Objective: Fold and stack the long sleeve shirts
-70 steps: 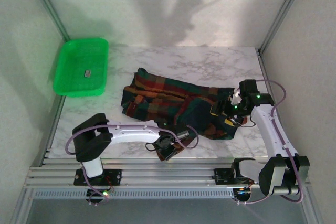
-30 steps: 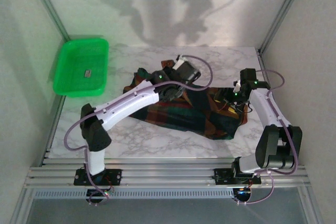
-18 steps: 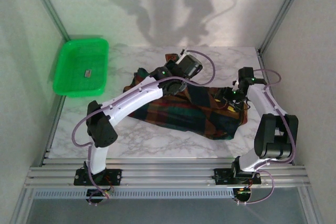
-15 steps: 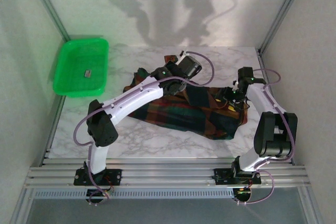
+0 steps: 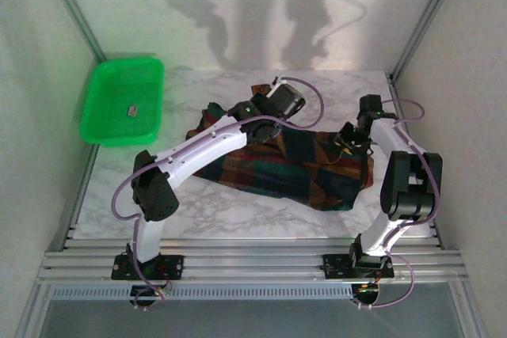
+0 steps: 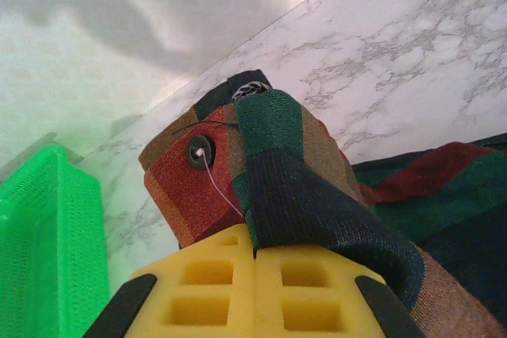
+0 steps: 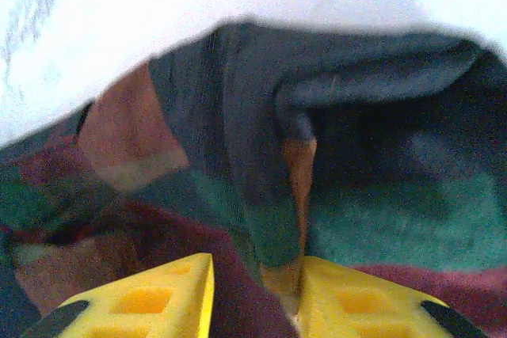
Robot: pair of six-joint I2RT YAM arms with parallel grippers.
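One plaid long sleeve shirt (image 5: 277, 168) lies crumpled across the middle of the marble table (image 5: 317, 89). My left arm reaches over it to the middle of its back edge. There my left gripper (image 5: 238, 112) is shut on the cloth. In the left wrist view the yellow pads (image 6: 206, 282) meet, with a fold of dark green and red shirt (image 6: 277, 164) pinched in the seam at the gripper (image 6: 255, 247); a button (image 6: 198, 150) shows. My right gripper (image 5: 347, 136) is partly open over the shirt's right edge, and a bunched fold of shirt (image 7: 261, 195) fills the gap at the gripper (image 7: 257, 271).
A bright green plastic tray (image 5: 123, 100) stands at the back left with a small grey item (image 5: 133, 110) inside; its mesh wall (image 6: 47, 235) shows in the left wrist view. Metal frame posts (image 5: 420, 17) and white walls ring the table. Bare marble (image 5: 261, 215) lies near the shirt's front.
My left arm swung from the table's front edge over the shirt to the middle of its back edge and closed on it. My right wrist drew back toward the far right.
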